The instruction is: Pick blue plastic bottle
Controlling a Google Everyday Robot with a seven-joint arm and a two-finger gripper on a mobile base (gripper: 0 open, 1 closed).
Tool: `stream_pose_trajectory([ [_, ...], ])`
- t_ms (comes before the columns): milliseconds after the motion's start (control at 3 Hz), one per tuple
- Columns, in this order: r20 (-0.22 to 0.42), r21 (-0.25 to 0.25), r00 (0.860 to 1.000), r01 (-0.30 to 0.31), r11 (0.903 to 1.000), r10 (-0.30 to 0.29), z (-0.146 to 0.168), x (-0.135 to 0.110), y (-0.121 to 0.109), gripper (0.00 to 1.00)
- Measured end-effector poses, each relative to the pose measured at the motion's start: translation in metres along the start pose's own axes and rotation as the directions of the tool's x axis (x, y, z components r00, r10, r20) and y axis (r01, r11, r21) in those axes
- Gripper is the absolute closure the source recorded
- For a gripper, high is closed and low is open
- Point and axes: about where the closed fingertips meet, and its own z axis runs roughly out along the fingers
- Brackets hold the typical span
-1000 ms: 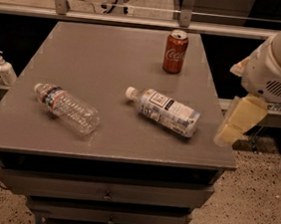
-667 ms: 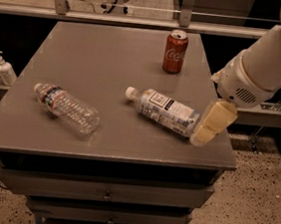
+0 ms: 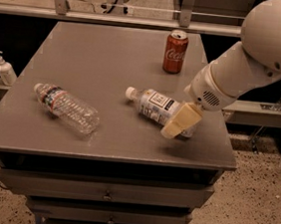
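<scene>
The blue plastic bottle (image 3: 153, 105) lies on its side on the grey table (image 3: 100, 65), white cap toward the left, its pale label with a dark square logo facing up. My gripper (image 3: 179, 122) hangs from the white arm that comes in from the upper right. It is over the bottle's right end, the base, and hides part of it.
A clear ribbed water bottle (image 3: 66, 108) lies on the table's left side. A red cola can (image 3: 175, 51) stands upright at the back right. A white pump dispenser (image 3: 4, 68) stands on a ledge left of the table. Drawers sit under the table's front edge.
My arm has swung left from beyond the table's right edge, and the gripper has moved over the blue plastic bottle's base. The bottles and the can have not moved.
</scene>
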Motion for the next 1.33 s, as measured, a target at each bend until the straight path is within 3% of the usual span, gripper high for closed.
stream_pose_trajectory([
  [667,0.075,-0.091,0.994,-0.073,0.9932,0.08,0.02,-0.024,0.018,0.65],
  [1000,0.12,-0.109,0.99,-0.066,0.9918,0.079,0.01,-0.04,0.019,0.88],
  [1333,0.174,-0.064,0.984,-0.014,0.9979,0.025,-0.021,-0.067,0.003,1.0],
])
